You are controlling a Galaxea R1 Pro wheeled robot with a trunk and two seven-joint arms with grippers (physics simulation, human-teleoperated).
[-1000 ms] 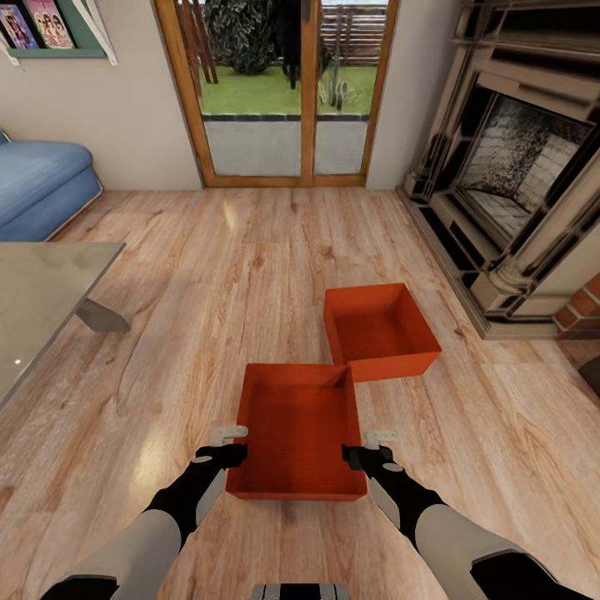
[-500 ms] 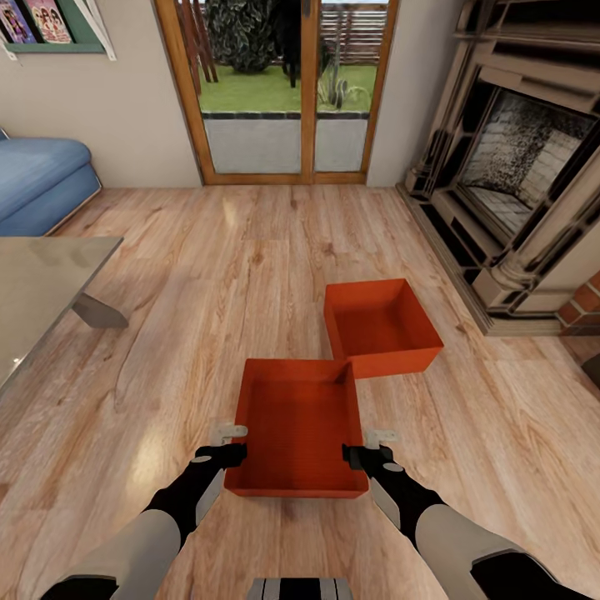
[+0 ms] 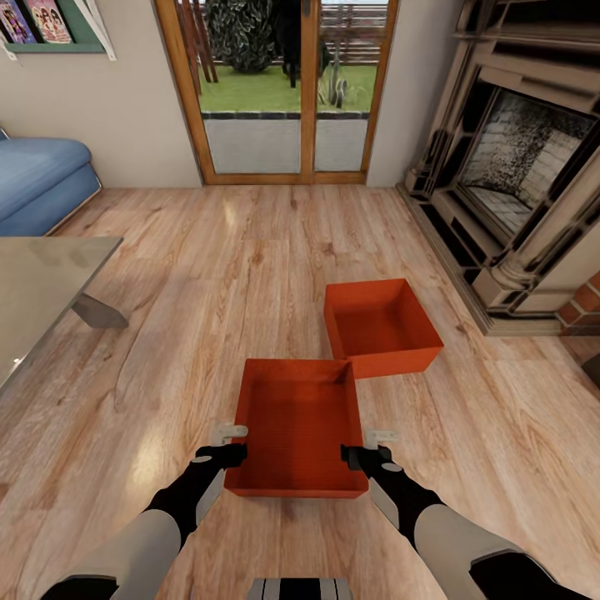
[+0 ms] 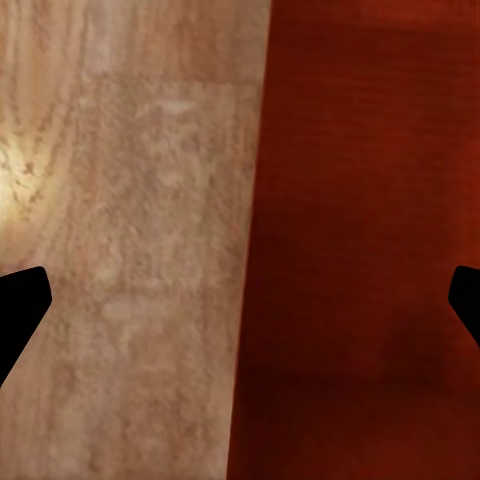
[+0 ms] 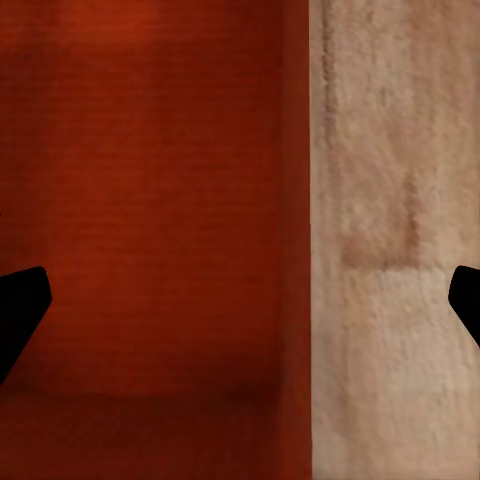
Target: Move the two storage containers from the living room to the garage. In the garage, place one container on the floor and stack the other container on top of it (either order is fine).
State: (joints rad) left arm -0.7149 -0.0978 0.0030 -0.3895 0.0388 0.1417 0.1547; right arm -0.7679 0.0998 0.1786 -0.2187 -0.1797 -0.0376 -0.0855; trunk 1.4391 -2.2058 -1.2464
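Observation:
Two orange-red storage containers sit on the light wood-plank floor of the living room. The near container lies right in front of me, and the far one touches its far right corner. My left gripper hangs open over the near container's left wall, and my right gripper hangs open over its right wall. Through the left wrist camera, the left gripper has that container's wall running between its fingertips. The right wrist camera has the right gripper astride the opposite wall in the same way.
A glass-topped table stands at the left and a blue sofa behind it. The stone fireplace lines the right side. Wood-framed glass doors are straight ahead across open plank floor.
The whole head picture shifted slightly, so the camera moved. Both grippers stay at the near container's sides, still open.

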